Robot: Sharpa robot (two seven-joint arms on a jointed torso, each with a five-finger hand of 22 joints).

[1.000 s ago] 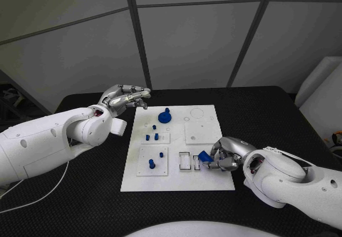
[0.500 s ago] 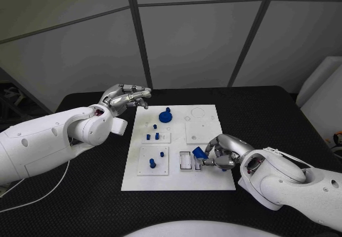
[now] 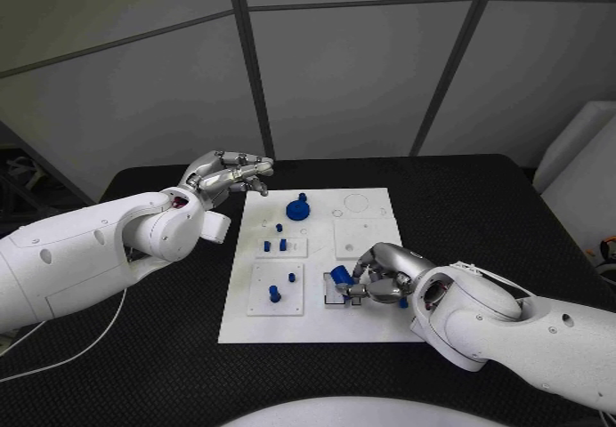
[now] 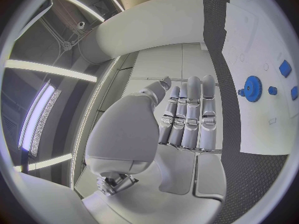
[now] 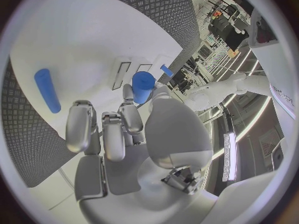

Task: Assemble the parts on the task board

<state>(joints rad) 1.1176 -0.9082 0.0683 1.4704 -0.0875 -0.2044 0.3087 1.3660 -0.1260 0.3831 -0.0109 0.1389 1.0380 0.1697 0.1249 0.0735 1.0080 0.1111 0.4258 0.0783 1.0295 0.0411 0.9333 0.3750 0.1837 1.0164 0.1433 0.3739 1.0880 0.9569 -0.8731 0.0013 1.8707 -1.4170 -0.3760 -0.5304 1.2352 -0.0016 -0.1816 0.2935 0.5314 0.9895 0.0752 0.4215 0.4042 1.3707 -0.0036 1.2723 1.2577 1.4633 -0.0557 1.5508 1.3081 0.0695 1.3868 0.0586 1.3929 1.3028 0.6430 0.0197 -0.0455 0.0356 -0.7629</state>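
Right now the black desk [image 3: 475, 191] carries the white task board [image 3: 366, 267] in its middle, and both white arms reach over it. The left robot hand [image 3: 229, 174] hangs above the desk just off the board's far left corner, fingers curled in together and holding nothing. The right robot hand [image 3: 372, 276] is low over the board's near right part, pinching a small blue part [image 3: 340, 274] between thumb and fingers directly above the pair of narrow slots [image 3: 336, 291]. From the right wrist the same blue part [image 5: 142, 86] sits at the fingertips, close to those slots.

Elsewhere on the board lie a blue gear [image 3: 298, 211] near the far edge, a few short blue pegs [image 3: 275, 242] standing in the left middle plate, and two more pegs [image 3: 275, 293] in the near left plate.

To my eye the risk is in the seating. The part looks tilted in the pinch, so if it goes down skewed it could catch on the slot's rim and jam, or twist out of the fingers and skid across the board. Pushing hard against a jam could also shift the whole board, since the left robot hand is not steadying it.
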